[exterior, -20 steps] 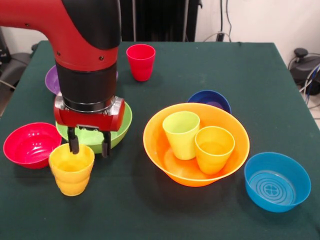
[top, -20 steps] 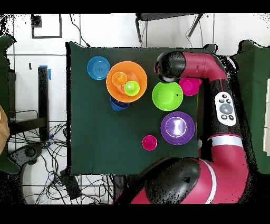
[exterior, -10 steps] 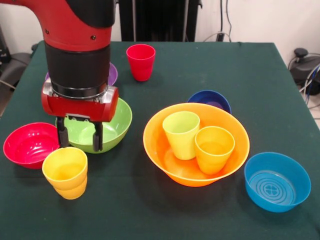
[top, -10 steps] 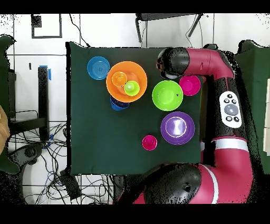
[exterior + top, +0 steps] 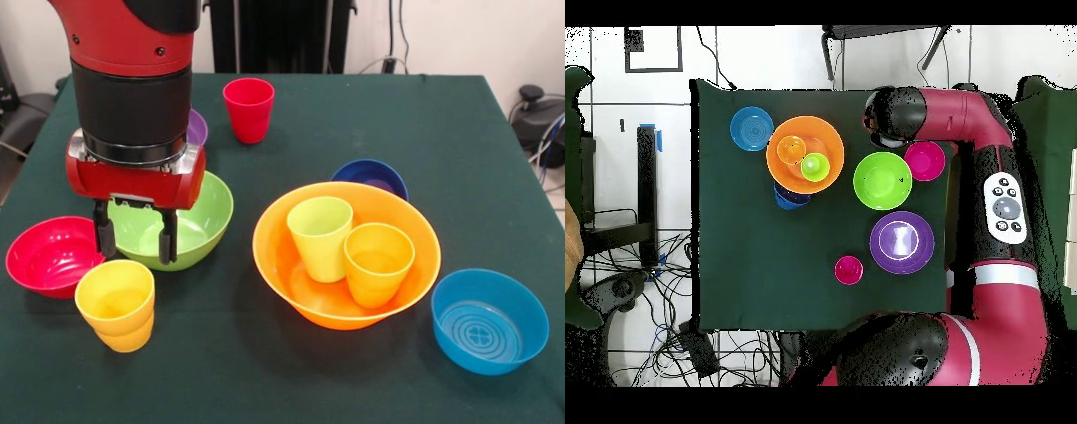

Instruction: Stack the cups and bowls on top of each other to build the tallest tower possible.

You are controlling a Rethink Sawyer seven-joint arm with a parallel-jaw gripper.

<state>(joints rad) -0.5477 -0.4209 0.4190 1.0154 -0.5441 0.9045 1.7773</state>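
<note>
So the tower (image 5: 346, 256) is barely begun: the big orange bowl (image 5: 291, 265) serves as base, and inside it the light green cup (image 5: 320, 237) and the orange cup (image 5: 378, 263) stand upright side by side, touching, not nested. That makes a collection rather than height, I judge.

Behind the orange bowl the dark blue bowl (image 5: 371, 174) peeks over its rim. The light blue bowl (image 5: 488, 320) sits near its other side, toward the counter's (image 5: 265, 371) front edge.

Well apart from the orange bowl stands the yellow cup (image 5: 116, 304), free on the counter. My fingers (image 5: 134, 237) hang just above and behind it, spread wide and holding nothing, in front of the lime green bowl (image 5: 199, 221). The red bowl (image 5: 48, 256) lies beside the yellow cup.

Farther back from the orange bowl are the red cup (image 5: 248, 109) and the purple bowl (image 5: 198, 129), which my arm mostly hides.
</note>
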